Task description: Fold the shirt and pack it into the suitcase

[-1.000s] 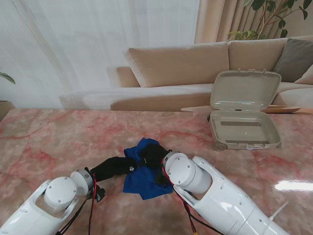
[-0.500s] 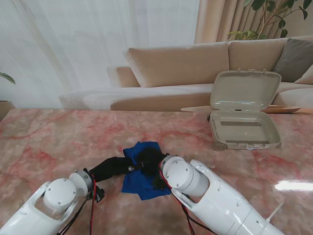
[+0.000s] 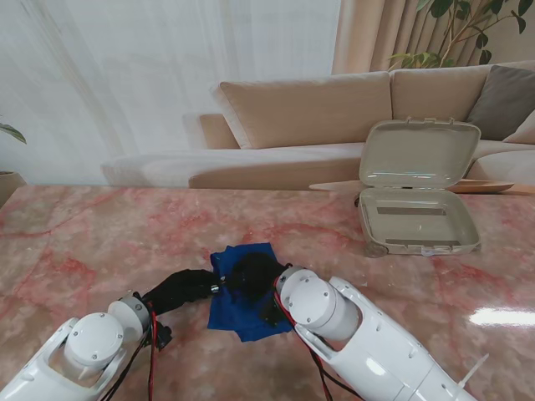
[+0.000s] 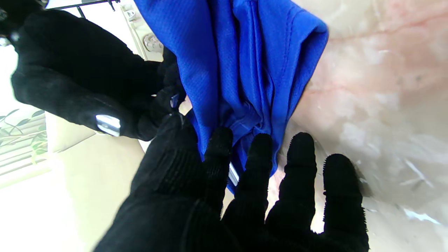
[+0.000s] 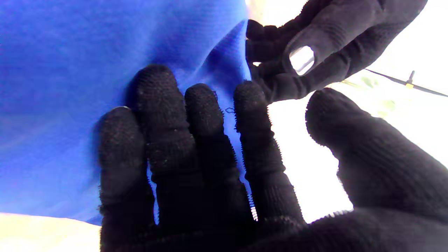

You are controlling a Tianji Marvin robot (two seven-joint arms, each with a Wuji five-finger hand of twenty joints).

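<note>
I see the blue shirt [image 3: 244, 294] bunched on the marble table [image 3: 92, 242], near me. My left hand [image 3: 185, 286] is at its edge; my right hand [image 3: 252, 273] lies on it, fingers extended. The open suitcase [image 3: 418, 219] sits far right.

We are in a home living room: a beige sofa [image 3: 334, 109] with cushions, sheer curtains [image 3: 167, 75], a houseplant [image 3: 464, 25], a pink marble table [image 3: 84, 242].
</note>
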